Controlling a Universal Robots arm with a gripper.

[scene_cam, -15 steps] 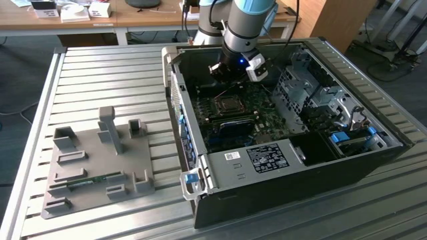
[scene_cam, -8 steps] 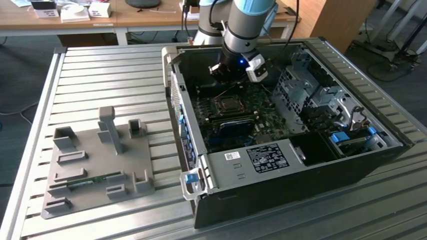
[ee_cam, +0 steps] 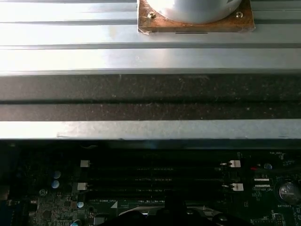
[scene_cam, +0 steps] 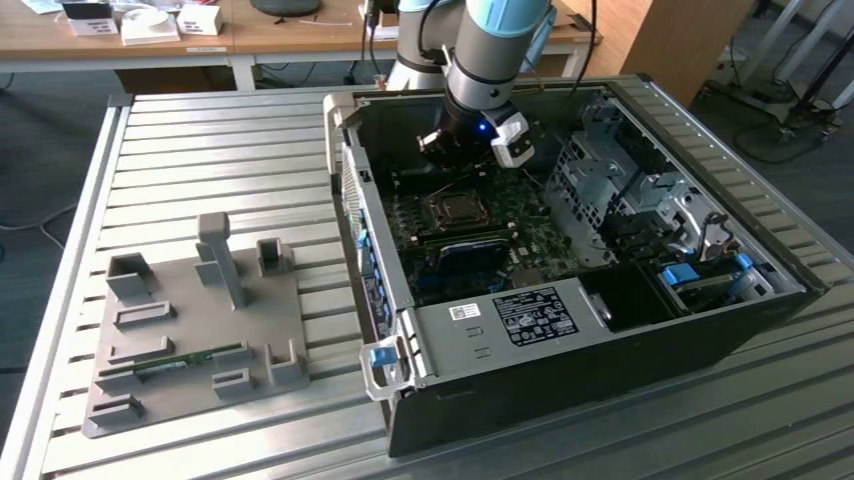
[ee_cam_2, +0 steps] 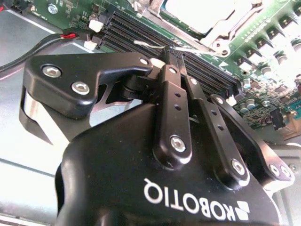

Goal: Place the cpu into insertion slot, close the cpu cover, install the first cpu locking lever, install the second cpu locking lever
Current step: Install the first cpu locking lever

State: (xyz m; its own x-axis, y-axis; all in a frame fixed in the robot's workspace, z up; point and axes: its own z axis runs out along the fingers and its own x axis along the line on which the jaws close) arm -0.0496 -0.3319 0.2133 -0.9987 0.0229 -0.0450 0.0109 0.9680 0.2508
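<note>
- The grey fixture (scene_cam: 200, 320) lies on the slatted table (scene_cam: 200, 150), well apart from the fingers, off to the exterior view's left of the computer case (scene_cam: 534, 370).
- The memory slots (ee_cam_2: 131, 33) run just beside and under the fingertips in the second wrist view.
- The gripper (ee_cam_2: 173, 52) hangs inside the case. Its fingers (ee_cam_2: 171, 94) look pressed together at the tips, which meet at a thin locking lever (ee_cam_2: 150, 45). They do not nip it and at most touch it.
- The cpu (ee_cam_2: 202, 9) sits in the insertion slot (scene_cam: 461, 208), just beyond the fingertips, with the cpu cover (ee_cam_2: 207, 41) apparently down over it.
- Risk: the lever is thin and springy, so it could slip off the closed tips and snap back. A sideways push could also scrape the tips across the memory slots or the small parts on the motherboard (ee_cam_2: 263, 61).
- The cpu lies flat with its silvery top facing up out of the case. It is square, so it has no long axis. The lever's length runs roughly along the memory slots.
</note>
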